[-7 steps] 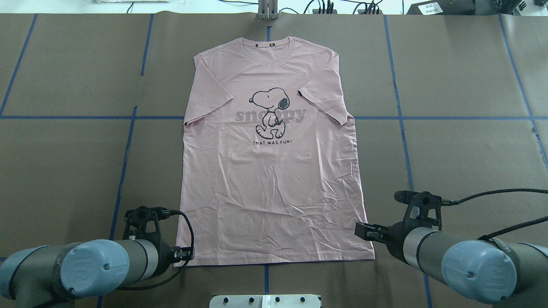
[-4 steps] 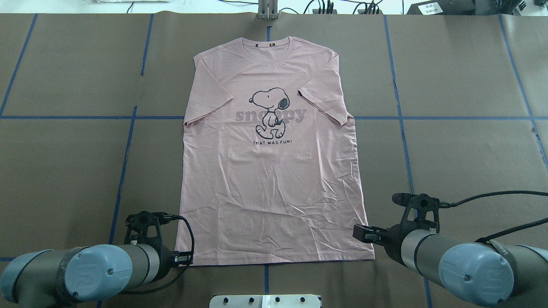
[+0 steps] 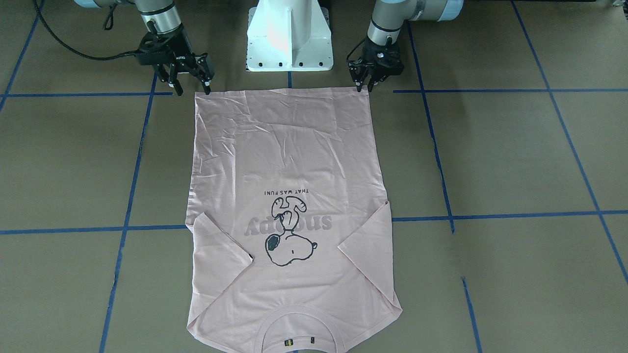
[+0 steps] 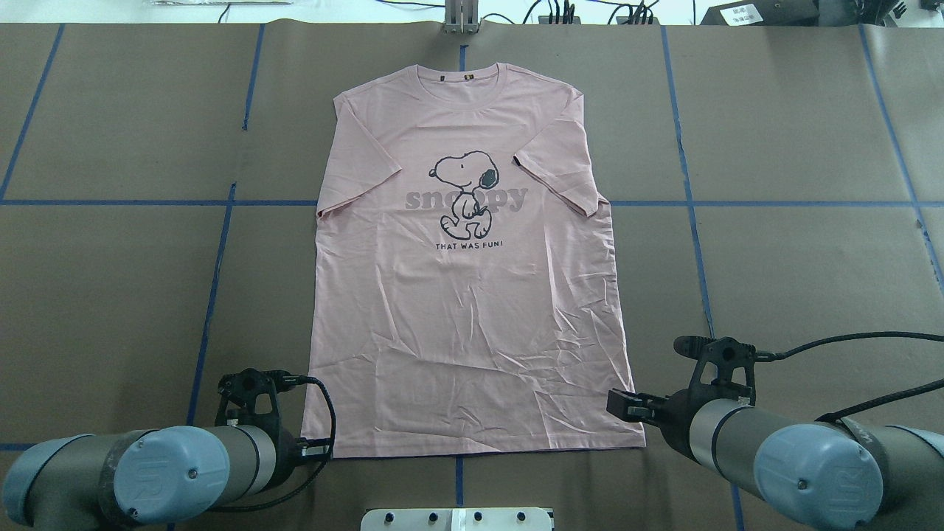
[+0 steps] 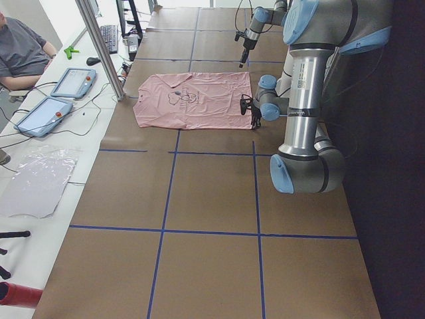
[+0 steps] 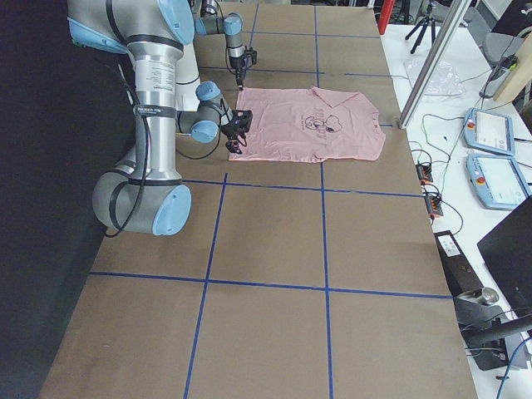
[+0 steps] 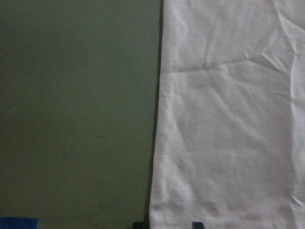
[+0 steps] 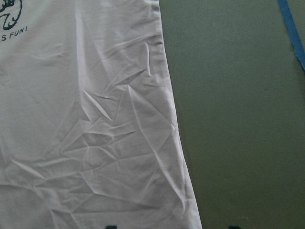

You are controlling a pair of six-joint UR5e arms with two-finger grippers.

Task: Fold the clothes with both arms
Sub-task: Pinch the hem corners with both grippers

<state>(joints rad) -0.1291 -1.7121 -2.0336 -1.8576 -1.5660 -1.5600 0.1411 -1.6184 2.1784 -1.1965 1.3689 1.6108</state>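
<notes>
**DESK:** What does the front-facing camera show?

**ROBOT:** The pink T-shirt lies flat and print-up on the table, hem at 12 o'clock, collar at 6. My right gripper stands at the 11 o'clock hem corner, jaws spread wide. My left gripper stands at the 1 o'clock corner, jaws a narrow gap apart. Neither holds cloth.

**DESK:** And overhead?

**ROBOT:** Flipped: collar at 12, hem at 6. My left gripper is at 7 o'clock of the shirt, half hidden under its wrist, and my right is at 5. Since a second ago both have slid a little toward 6 o'clock, nearer the hem line. The shirt has not stirred.

**DESK:** The side cameras?

**ROBOT:** From either end of the table, one gripper sits at each hem corner. They are too small there to read the jaws.

**DESK:** The wrists?

**ROBOT:** On the left wrist, the shirt's side edge runs from 12 to 6, with my jaws apart either side of it at 6 o'clock. On the right wrist, creased cloth fills the 9 o'clock half and bare table the 3 o'clock half, with the jaws wide apart at the bottom.

**DESK:** Meaning?

**ROBOT:** As I judge it, the approach is nearly done and pinching both hem corners comes next. No hem fold has begun.
</notes>
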